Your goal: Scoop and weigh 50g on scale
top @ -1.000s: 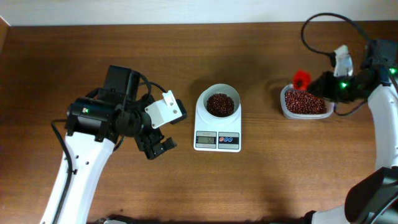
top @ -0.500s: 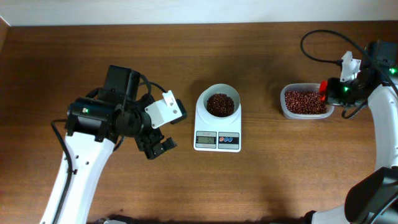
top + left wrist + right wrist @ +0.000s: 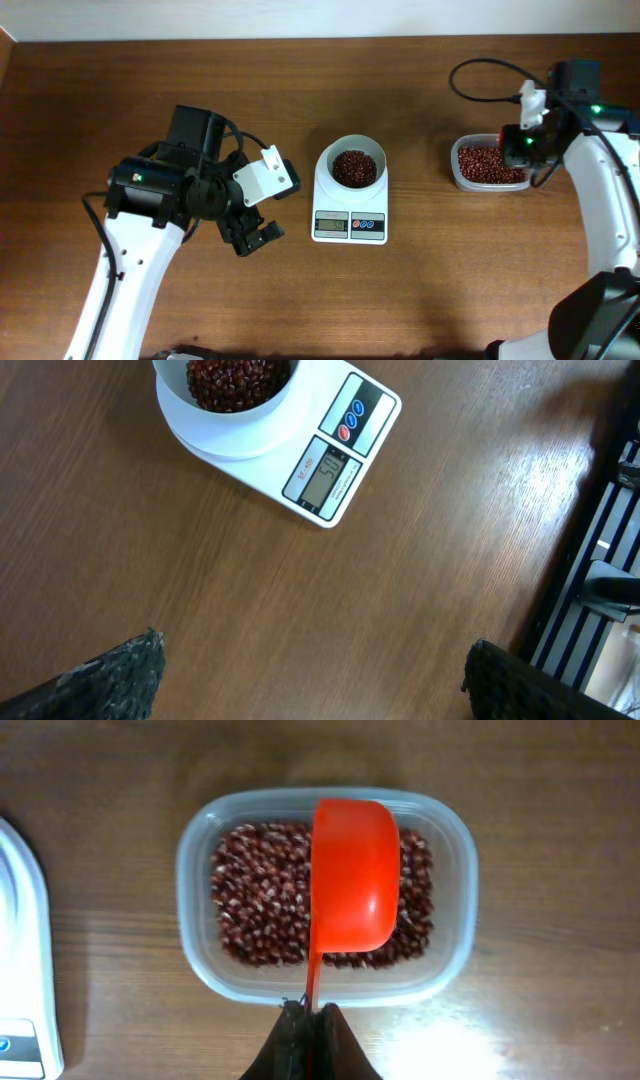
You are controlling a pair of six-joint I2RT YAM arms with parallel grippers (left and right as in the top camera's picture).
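Status as I read it from the remote station, all positions referenced to the scale (image 3: 350,226).

1. Scale: it sits flat on the wooden desk (image 3: 450,290), roughly midway between the two arms. Its grey display and blue buttons face the near edge. The display shows digits, but I cannot read them with certainty.
2. Bowl (image 3: 326,158): a round white bowl stands on the scale platform, behind the display. It holds a heap of dark reddish-brown beans (image 3: 353,168).
3. Clear plastic container (image 3: 455,168): it rests on the desk well apart from the scale, on the right-arm side. More of the same beans cover its floor.
4. Right end effector (image 3: 312,1018): its fingers are together, clamped on the thin handle of a red scoop (image 3: 355,875). The scoop head lies over the middle of the container, above the beans there. I cannot tell whether it touches them.
5. Left end effector (image 3: 258,237): its fingers stand wide apart and hold nothing. It hangs over bare desk on the left-arm side of the scale, near it but clear of it. In the left wrist view the scale lies ahead of the fingertips (image 3: 110,675).
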